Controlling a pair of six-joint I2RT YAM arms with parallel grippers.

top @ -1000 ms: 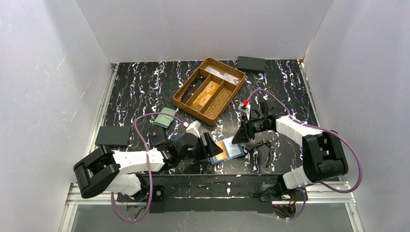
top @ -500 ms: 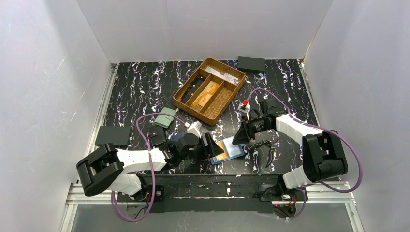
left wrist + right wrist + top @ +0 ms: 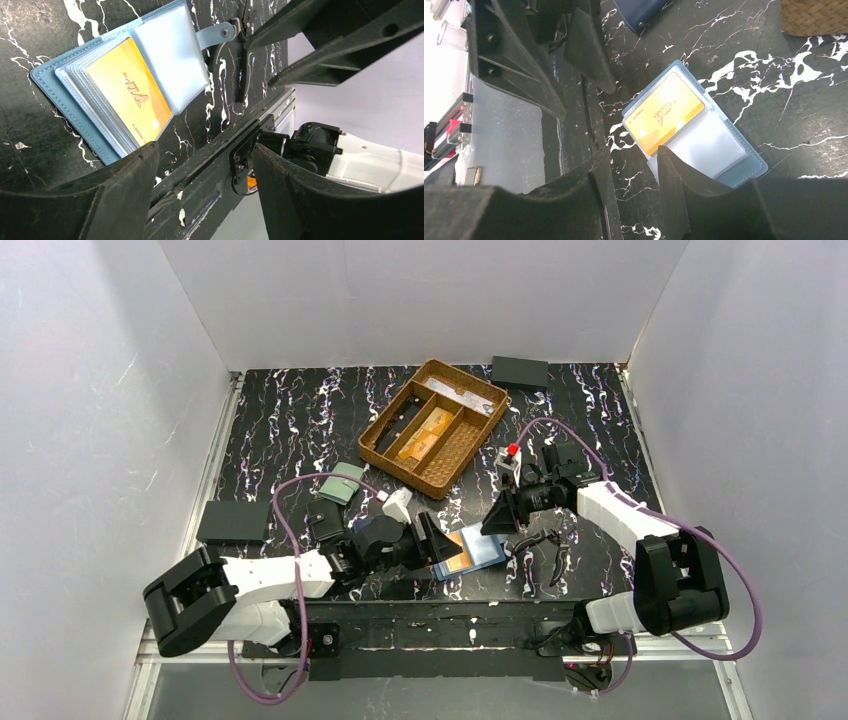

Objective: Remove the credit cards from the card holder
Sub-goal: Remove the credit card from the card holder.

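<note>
The light blue card holder (image 3: 484, 553) lies open on the table near the front edge, between both grippers. An orange-gold credit card (image 3: 457, 551) sits in its clear pocket on the left half (image 3: 131, 95) (image 3: 669, 112). The right half's clear pocket (image 3: 706, 145) looks empty. My left gripper (image 3: 437, 540) is open at the holder's left edge, with only the table edge between its fingers (image 3: 205, 155). My right gripper (image 3: 497, 521) is open at the holder's other side (image 3: 634, 152). One of its fingers (image 3: 679, 175) overlaps the holder's pocket edge; bare table shows in the gap.
A wicker tray (image 3: 367, 448) behind holds orange-gold cards (image 3: 425, 435). A navy wallet (image 3: 639, 10), a pale green wallet (image 3: 344, 483) and a small dark wallet (image 3: 325, 522) lie left. Black boxes (image 3: 234, 522) (image 3: 519, 372) sit at the sides. A black tool (image 3: 545, 545) lies right of the holder.
The left gripper has hardly moved. The right gripper has edged up and its jaws have parted a touch. The holder and card have not moved.
</note>
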